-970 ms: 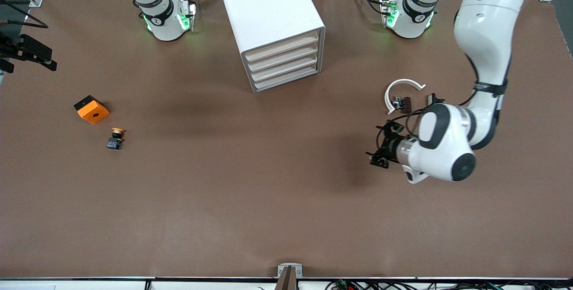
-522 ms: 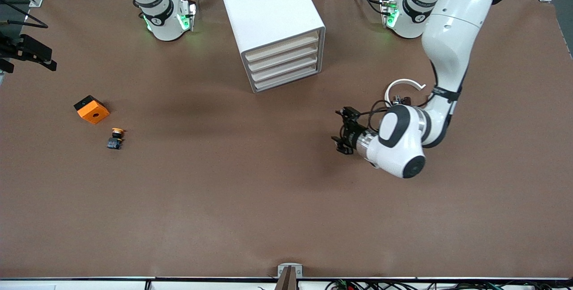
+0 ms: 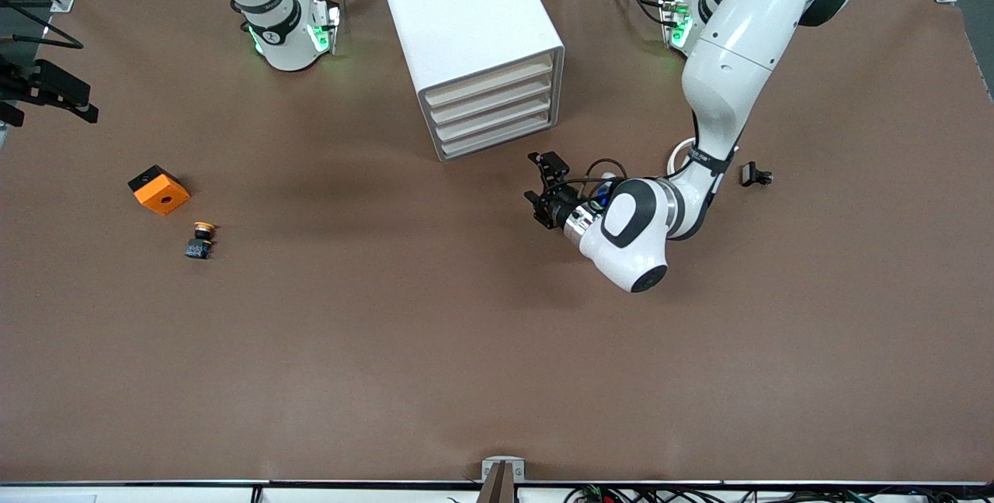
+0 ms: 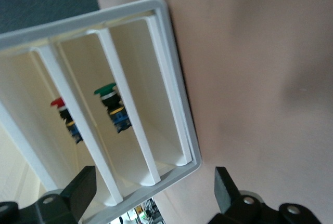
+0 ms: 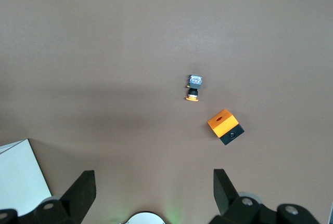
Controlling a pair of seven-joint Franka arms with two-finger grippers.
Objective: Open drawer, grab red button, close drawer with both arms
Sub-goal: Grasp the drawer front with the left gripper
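Our left claw (image 3: 541,186), fingers spread and holding nothing, has swung in from the left arm's end of the brown table (image 3: 466,348) to hover just in front of the white box cabinet (image 3: 466,37), so we judge the pull on a shallow open-fronted drawer (image 3: 494,97) is next, all four looking pushed in. Our right claw (image 5: 153,182), also spread and empty, waits high over the right arm's end. In the left wrist view the small red-capped push button (image 4: 65,117) seems to sit inside a compartment beside a green-capped button (image 4: 112,110), though we cannot tell which drawer holds it.
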